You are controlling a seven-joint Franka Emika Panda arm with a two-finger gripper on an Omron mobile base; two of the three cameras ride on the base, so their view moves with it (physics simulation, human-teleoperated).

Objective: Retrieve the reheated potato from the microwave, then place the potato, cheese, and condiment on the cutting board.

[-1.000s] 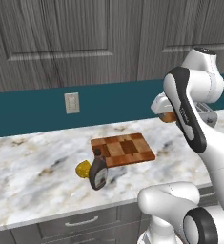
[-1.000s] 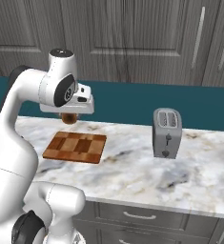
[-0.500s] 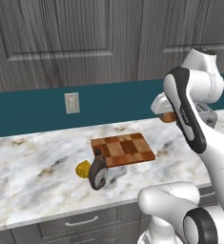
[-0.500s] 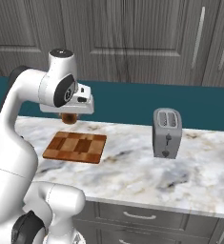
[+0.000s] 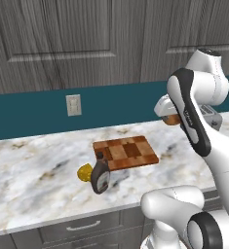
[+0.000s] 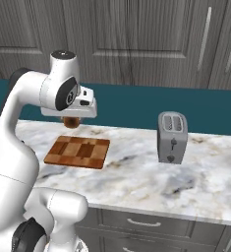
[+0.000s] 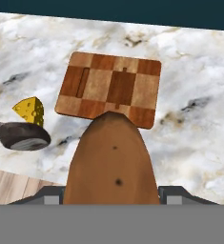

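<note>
Brown potato (image 7: 111, 159) clamped in our jaws hangs above the cutting board (image 7: 110, 88), held high to clear its edge.

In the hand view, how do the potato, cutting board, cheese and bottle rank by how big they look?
1. Potato, though it looms because it sits right at the camera.
2. Cutting board.
3. Bottle, standing upright.
4. Cheese; clearly smaller than the bottle.

Gripper (image 7: 111, 200) fingertips behind potato (image 7: 111, 162)
</note>
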